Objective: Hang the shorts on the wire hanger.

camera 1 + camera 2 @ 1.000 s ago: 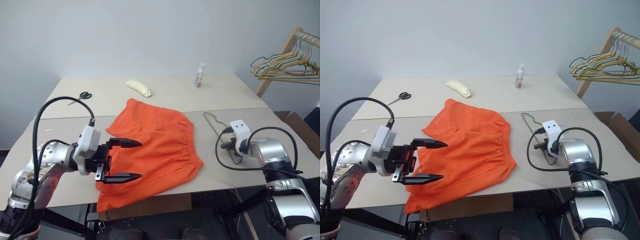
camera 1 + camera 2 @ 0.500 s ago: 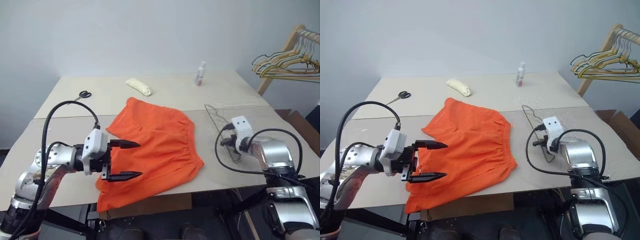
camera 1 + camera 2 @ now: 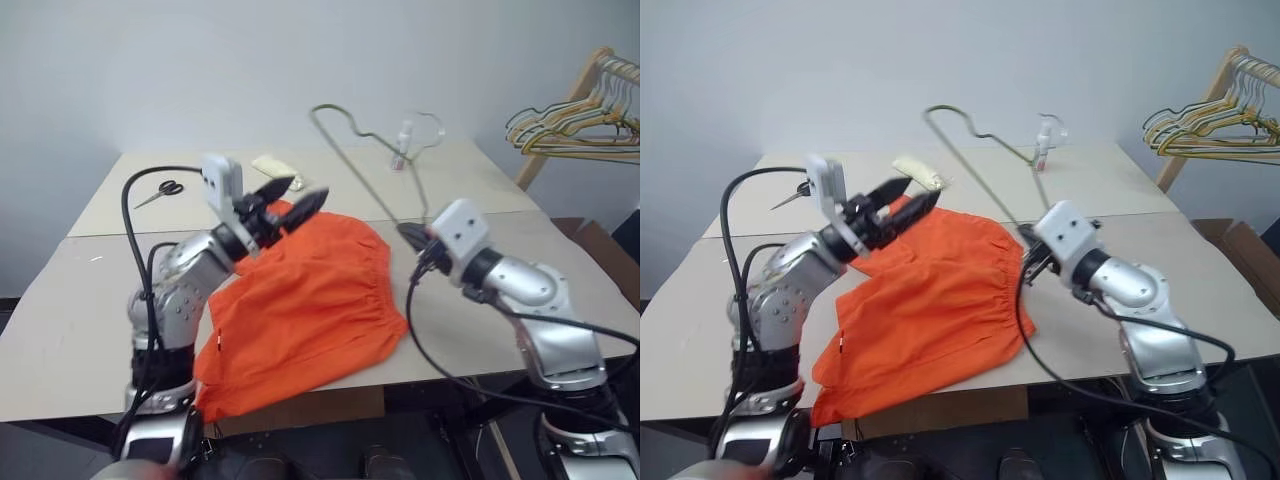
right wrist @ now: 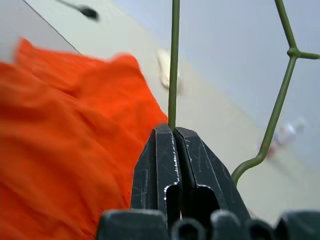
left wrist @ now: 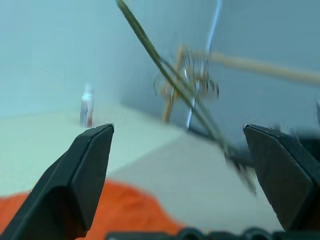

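right end effector clamped on the wire hanger, fingers pressed together with the wire pinched at the tips. hanger is lifted off the tabletop, tilted, standing in the air above the far edge of the shorts, hook end up near the small bottle in the head view

left end effector fingers wide apart, holding nothing, raised over the far left corner of the shorts and pointing across toward the hanger. in the left wrist view the hanger wire runs diagonally between its two fingers, not touching either

shorts lie flat on the tabletop, centre, waistband side toward the right arm, near edge drooping over the front edge of the tabletop. not on the hanger

other stuff: scissors far left on the tabletop, pale yellow roll at the back just behind the left end effector, bunch of wire hangers on a wooden rack far right, well apart from everything
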Motion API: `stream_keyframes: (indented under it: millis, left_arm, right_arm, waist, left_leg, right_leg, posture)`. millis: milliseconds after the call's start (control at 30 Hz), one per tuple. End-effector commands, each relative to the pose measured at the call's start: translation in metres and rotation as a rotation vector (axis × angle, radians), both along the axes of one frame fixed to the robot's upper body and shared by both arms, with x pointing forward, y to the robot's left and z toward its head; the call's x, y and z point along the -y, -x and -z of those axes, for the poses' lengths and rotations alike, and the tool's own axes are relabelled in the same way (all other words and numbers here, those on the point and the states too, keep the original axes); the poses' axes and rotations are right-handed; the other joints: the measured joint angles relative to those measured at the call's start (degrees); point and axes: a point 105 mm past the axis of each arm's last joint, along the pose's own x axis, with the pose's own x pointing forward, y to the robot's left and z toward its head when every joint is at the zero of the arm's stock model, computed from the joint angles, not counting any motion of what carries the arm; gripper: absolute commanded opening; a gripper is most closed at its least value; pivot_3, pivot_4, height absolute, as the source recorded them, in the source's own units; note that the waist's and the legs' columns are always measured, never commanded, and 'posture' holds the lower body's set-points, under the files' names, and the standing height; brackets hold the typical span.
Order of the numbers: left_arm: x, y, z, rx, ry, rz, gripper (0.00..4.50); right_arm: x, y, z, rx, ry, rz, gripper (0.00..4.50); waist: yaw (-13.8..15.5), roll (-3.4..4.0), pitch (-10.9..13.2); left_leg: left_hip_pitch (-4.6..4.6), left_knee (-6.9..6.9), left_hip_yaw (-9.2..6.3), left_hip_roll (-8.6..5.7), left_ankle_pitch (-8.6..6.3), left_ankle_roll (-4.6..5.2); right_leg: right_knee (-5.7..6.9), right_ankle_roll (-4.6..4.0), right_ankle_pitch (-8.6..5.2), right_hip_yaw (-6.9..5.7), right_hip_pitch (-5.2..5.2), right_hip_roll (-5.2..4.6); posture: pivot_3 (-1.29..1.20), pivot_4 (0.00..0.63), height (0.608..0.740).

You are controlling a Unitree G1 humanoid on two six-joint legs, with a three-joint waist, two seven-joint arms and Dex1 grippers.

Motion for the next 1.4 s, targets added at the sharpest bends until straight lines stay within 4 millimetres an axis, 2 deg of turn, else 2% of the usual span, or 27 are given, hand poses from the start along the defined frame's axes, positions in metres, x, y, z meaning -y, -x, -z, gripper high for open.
stream_keyframes:
  millis: [33, 167, 267, 633, 767, 800, 867, 900, 933, 1033, 1100, 1200, 1233, 1333, 1400]
  left_arm:
    - [-0.013, -0.013, -0.014, -0.032, 0.121, -0.084, 4.5]
    - [-0.012, -0.013, -0.017, -0.059, 0.191, -0.052, 4.5]
    - [-0.011, -0.012, -0.015, -0.086, 0.225, -0.032, 3.88]
    - [-0.008, -0.01, -0.015, -0.116, 0.294, -0.005, 0.09]
    - [-0.009, -0.01, -0.016, -0.112, 0.3, -0.014, 0.04]
    - [-0.009, -0.009, -0.017, -0.098, 0.298, -0.013, 0.01]
    - [-0.009, -0.006, -0.02, -0.075, 0.3, -0.01, 0.0]
    - [-0.011, -0.005, -0.022, -0.058, 0.305, -0.004, 0.0]
    - [-0.012, -0.003, -0.024, -0.037, 0.306, 0.001, 0.0]
    - [-0.02, 0.005, -0.035, 0.048, 0.28, 0.068, 0.0]
    - [-0.024, 0.012, -0.041, 0.11, 0.24, 0.121, 0.0]
    - [-0.031, 0.029, -0.049, 0.217, 0.151, 0.233, 0.0]
    - [-0.035, 0.034, -0.05, 0.245, 0.115, 0.275, 0.0]
    - [-0.044, 0.043, -0.051, 0.29, 0.045, 0.362, 0.0]
    - [-0.049, 0.049, -0.056, 0.32, 0.057, 0.423, 0.0]
  right_arm:
    - [-0.015, 0.004, -0.013, 0.12, 0.006, -0.028, 0.03]
    - [-0.024, 0.003, -0.005, 0.131, 0.005, -0.04, 0.03]
    - [-0.025, 0.0, -0.004, 0.137, -0.006, -0.026, 0.0]
    - [-0.026, -0.002, -0.002, 0.176, 0.009, -0.015, 0.0]
    - [-0.031, -0.002, 0.0, 0.248, 0.087, -0.015, 0.0]
    - [-0.032, -0.001, 0.001, 0.274, 0.118, -0.015, 0.25]
    - [-0.034, -0.001, 0.003, 0.284, 0.133, -0.02, 0.77]
    - [-0.035, 0.001, 0.004, 0.287, 0.14, -0.032, 1.26]
    - [-0.035, 0.001, 0.005, 0.294, 0.151, -0.036, 1.45]
    - [-0.027, 0.002, -0.001, 0.276, 0.105, -0.036, 2.49]
    - [-0.017, 0.002, -0.008, 0.183, -0.034, -0.046, 3.23]
    - [-0.002, 0.01, -0.012, 0.058, -0.136, -0.147, 4.32]
    - [0.003, 0.015, -0.014, 0.003, -0.17, -0.194, 4.45]
    - [0.014, 0.024, -0.014, -0.173, -0.22, -0.301, 4.45]
    - [0.018, 0.033, -0.009, -0.378, -0.244, -0.405, 4.45]
  waist:
    - [0.0, 0.0, 0.0]
    - [0.2, -0.02, 0.0]
    - [0.3, -0.02, 0.0]
    - [0.2, -0.03, 0.0]
    - [0.2, -0.03, 0.0]
    - [0.2, -0.03, 0.0]
    - [0.2, -0.03, 0.0]
    - [0.2, -0.03, 0.0]
    - [0.2, -0.03, 0.0]
    - [0.2, -0.03, 0.0]
    - [0.1, -0.03, 0.0]
    - [0.1, -0.03, 0.0]
    - [0.1, -0.03, 0.0]
    - [0.2, -0.02, 0.0]
    - [0.2, -0.02, 0.0]
  left_leg:
    - [0.01, -0.01, 0.0, -0.02, 0.02, -0.03]
    - [-0.03, 0.0, -0.03, -0.07, 0.08, -0.13]
    - [-0.05, 0.0, -0.04, -0.18, 0.15, -0.27]
    - [-0.05, -0.01, -0.07, -0.24, 0.23, -0.4]
    - [-0.04, 0.0, -0.07, -0.25, 0.23, -0.4]
    - [-0.04, -0.01, -0.07, -0.26, 0.23, -0.41]
    - [-0.05, -0.01, -0.07, -0.27, 0.25, -0.43]
    - [-0.05, -0.01, -0.07, -0.27, 0.28, -0.48]
    - [-0.05, -0.01, -0.07, -0.28, 0.29, -0.51]
    - [-0.05, -0.01, -0.07, -0.27, 0.31, -0.54]
    - [-0.04, -0.02, -0.07, -0.27, 0.31, -0.53]
    - [-0.04, -0.01, -0.08, -0.26, 0.22, -0.38]
    - [-0.03, -0.01, -0.08, -0.26, 0.19, -0.32]
    - [-0.01, 0.0, -0.1, -0.25, 0.06, -0.09]
    - [0.05, 0.0, -0.11, -0.2, 0.04, -0.06]
  right_leg:
    - [0.0, -0.01, 0.0, 0.0, 0.0, 0.0]
    - [-0.02, -0.02, 0.01, -0.02, -0.04, -0.02]
    - [-0.03, -0.02, 0.01, -0.02, -0.06, -0.05]
    - [-0.03, -0.03, 0.01, -0.02, -0.05, -0.06]
    - [-0.02, -0.03, 0.01, -0.02, -0.05, -0.05]
    - [-0.02, -0.03, 0.01, -0.02, -0.05, -0.06]
    - [-0.02, -0.03, 0.01, -0.02, -0.05, -0.06]
    - [-0.02, -0.03, 0.01, -0.01, -0.06, -0.06]
    - [-0.02, -0.03, 0.01, -0.01, -0.05, -0.06]
    - [-0.02, -0.03, 0.01, -0.02, -0.05, -0.05]
    - [-0.02, -0.04, 0.01, -0.02, -0.05, -0.04]
    - [-0.05, -0.04, 0.01, -0.04, -0.02, -0.03]
    - [-0.05, -0.04, 0.01, -0.05, 0.0, -0.04]
    - [-0.08, -0.04, 0.0, -0.1, 0.05, -0.02]
    - [-0.09, -0.05, 0.0, -0.14, 0.13, -0.01]
  posture:
    - [0.04, 0.0, 0.74]
    - [0.04, 0.0, 0.74]
    - [0.04, 0.0, 0.74]
    - [0.04, 0.0, 0.74]
    - [0.03, 0.0, 0.74]
    - [0.03, 0.0, 0.74]
    - [0.03, 0.0, 0.74]
    - [0.03, 0.0, 0.74]
    - [0.03, 0.0, 0.74]
    - [0.03, 0.0, 0.74]
    - [0.03, 0.0, 0.74]
    - [0.05, 0.0, 0.74]
    - [0.05, 0.0, 0.74]
    - [0.05, 0.0, 0.74]
    - [0.05, 0.0, 0.74]
